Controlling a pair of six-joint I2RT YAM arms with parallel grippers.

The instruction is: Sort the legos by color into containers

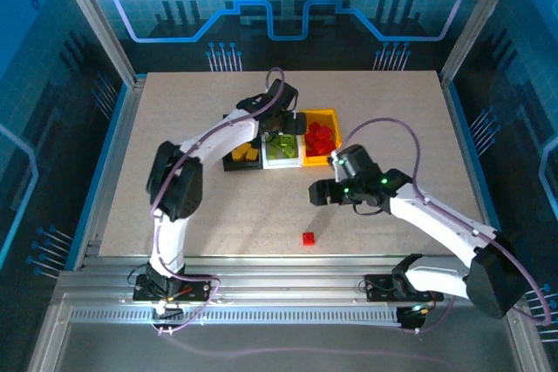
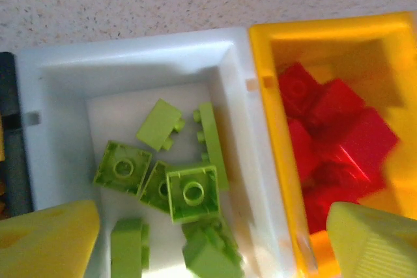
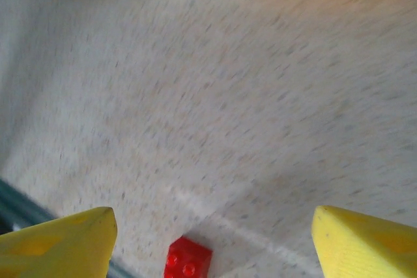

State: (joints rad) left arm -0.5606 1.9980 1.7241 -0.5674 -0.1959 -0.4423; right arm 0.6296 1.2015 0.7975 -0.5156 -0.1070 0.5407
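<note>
**Tool Status: Both Tools Parted, One Red Brick Loose on the Worktop**

**Left tool.** We find the left tool (image 2: 210, 239) with its fingers (image 2: 49, 236) spread wide and nothing between them. It hangs over the white bin (image 2: 130, 56), directly above the lime green bricks (image 2: 193, 193). These lie tumbled on the bin floor, some upside down and some on their sides. Just to the right in the wrist view, wall against wall, sits the yellow-orange bin (image 2: 260, 89), which holds the red bricks (image 2: 339, 135). One finger of the tool hangs over that bin's near corner. At the left edge of the view we see a sliver of the black bin (image 2: 10, 128). From above, the black bin holds yellow-orange bricks (image 1: 244, 156), and the left arm (image 1: 218, 137) crosses over part of it.

**Right tool.** The right tool (image 3: 212, 239) is likewise parted and grips nothing. It hangs over bare worktop (image 3: 247, 96), on the near side of the row of three bins. The wrist view is blurred. A loose red brick (image 3: 187, 260) lies on the worktop, studs showing. It sits below the gap between the fingers, nearer the finger at the left of that view. From above, this brick lies closer to the arm bases than the tool does. It is apart from the tool, and nothing stands between them.
</note>
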